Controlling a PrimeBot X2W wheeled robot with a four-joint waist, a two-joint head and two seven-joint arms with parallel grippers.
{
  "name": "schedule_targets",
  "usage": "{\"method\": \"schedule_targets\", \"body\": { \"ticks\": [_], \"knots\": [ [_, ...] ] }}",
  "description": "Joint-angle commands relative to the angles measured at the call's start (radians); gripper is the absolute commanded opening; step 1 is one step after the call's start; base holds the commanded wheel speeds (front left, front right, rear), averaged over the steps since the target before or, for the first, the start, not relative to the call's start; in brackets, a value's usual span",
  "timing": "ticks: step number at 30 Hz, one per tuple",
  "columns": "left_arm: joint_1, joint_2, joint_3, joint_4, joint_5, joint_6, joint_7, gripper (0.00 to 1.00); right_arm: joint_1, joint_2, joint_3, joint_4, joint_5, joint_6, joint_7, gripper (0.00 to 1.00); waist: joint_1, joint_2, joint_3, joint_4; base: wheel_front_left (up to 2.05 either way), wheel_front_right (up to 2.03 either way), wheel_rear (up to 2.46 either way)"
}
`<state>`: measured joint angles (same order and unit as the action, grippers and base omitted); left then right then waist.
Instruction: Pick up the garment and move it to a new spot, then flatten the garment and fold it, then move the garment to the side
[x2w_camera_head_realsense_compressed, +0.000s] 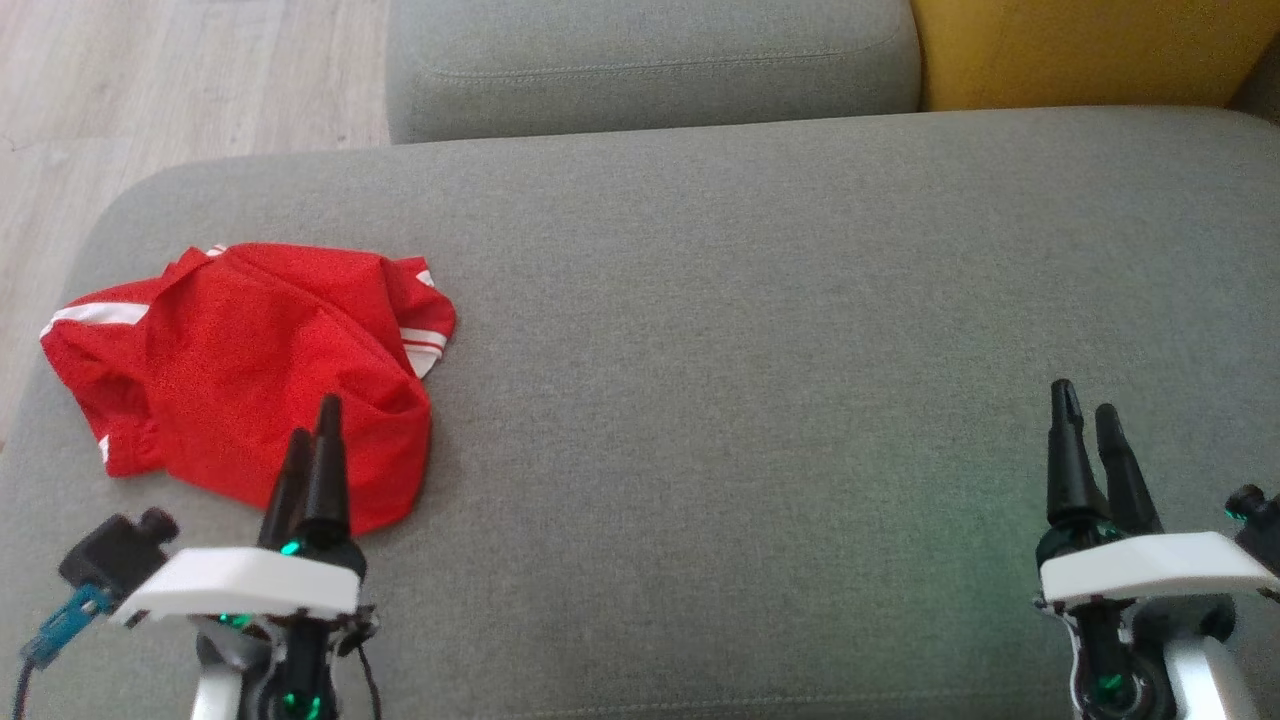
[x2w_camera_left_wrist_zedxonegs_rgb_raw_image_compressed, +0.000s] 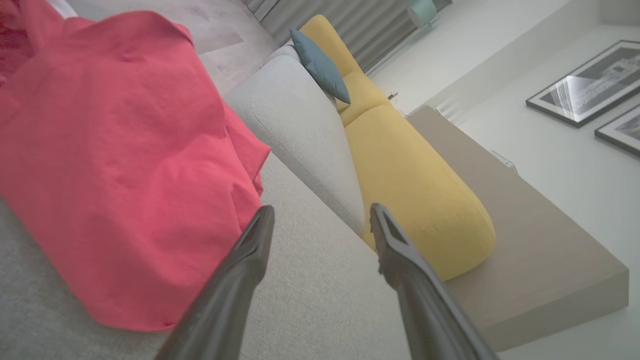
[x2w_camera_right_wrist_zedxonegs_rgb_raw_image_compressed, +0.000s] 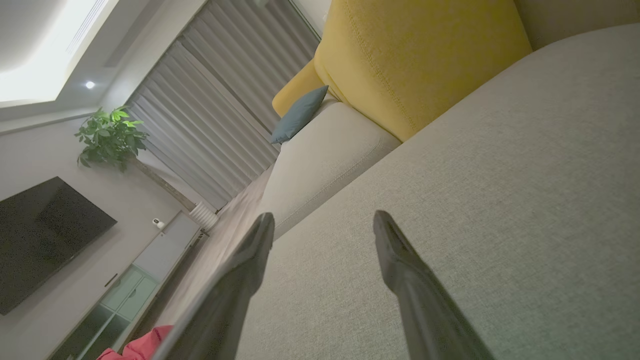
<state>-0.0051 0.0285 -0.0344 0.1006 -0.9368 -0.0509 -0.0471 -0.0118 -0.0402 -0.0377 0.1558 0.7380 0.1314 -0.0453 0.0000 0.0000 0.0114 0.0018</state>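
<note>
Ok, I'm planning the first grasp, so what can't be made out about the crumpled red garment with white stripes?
Head view: near edge of the crumpled red garment hidden behind the left gripper; contact cannot be told.
Left wrist view: the garment is cut off by the top and left edges.
Right wrist view: a scrap of it, cut off by the bottom edge.

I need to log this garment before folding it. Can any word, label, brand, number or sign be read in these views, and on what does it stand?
No text can be read in any view.
Red garment: white stripes, with no lettering or tag showing.
Framed pictures: greyish images, too blurred to tell whether they carry text.
Dark television: screen off, no logo legible.
</note>
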Motion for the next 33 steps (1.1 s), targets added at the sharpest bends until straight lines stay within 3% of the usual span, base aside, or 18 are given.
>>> {"method": "schedule_targets", "body": {
  "ticks": [1,12,33],
  "knots": [
    [-0.036,0.013,-0.002,-0.045,0.055,0.007,-0.013,1.0,-0.056,-0.006,0.016,-0.047,-0.05,0.0,-0.016,1.0,0.0,0.0,0.0,0.0,0.0,0.0,0.0],
    [-0.042,0.051,-0.083,-0.052,0.246,0.077,-0.045,1.0,-0.056,-0.007,0.037,-0.065,-0.233,0.0,-0.048,1.0,0.0,0.0,0.001,-0.001,0.0,0.0,0.0],
    [-0.077,0.161,-0.268,-0.075,0.511,0.264,-0.105,1.0,-0.046,-0.008,0.069,-0.085,-0.534,-0.001,-0.107,1.0,0.0,0.0,0.015,-0.003,0.0,0.0,0.0]
  ]
}}
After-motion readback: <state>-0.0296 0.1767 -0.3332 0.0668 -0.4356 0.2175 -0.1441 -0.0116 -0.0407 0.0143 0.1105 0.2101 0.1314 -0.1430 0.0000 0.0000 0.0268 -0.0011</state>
